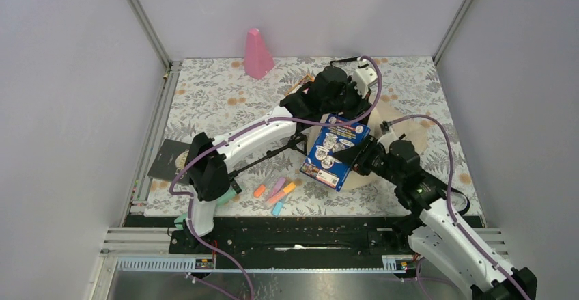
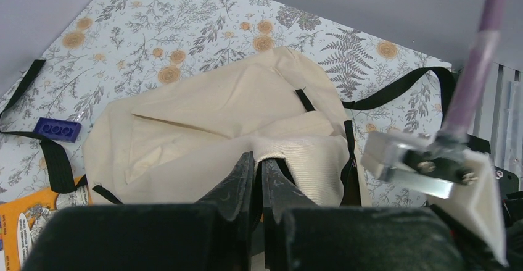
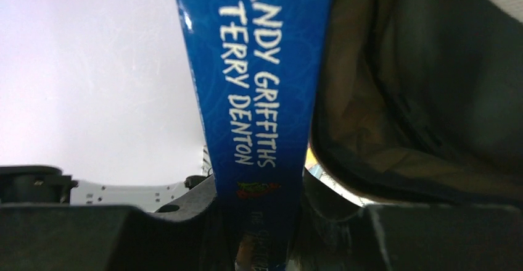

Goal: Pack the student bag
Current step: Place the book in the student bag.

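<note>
The beige student bag (image 2: 210, 110) lies on the flowered table, mostly hidden under both arms in the top view (image 1: 407, 130). My left gripper (image 2: 259, 160) is shut on a raised fold of the bag's cream fabric by its opening; in the top view it sits at the bag's far side (image 1: 336, 96). My right gripper (image 3: 259, 221) is shut on a blue book (image 3: 259, 86), whose spine reads Andy Griffiths & Terry Denton. The book (image 1: 334, 150) is held tilted above the bag's near left side. The bag's dark opening (image 3: 432, 79) shows right beside the book.
A pink cone-shaped object (image 1: 257, 54) stands at the back. A black booklet (image 1: 168, 161) lies at the left edge. Several highlighters (image 1: 276, 192) lie near the front. A blue brick (image 2: 57, 129) and an orange book (image 2: 24, 221) lie beside the bag's black straps (image 2: 401, 86).
</note>
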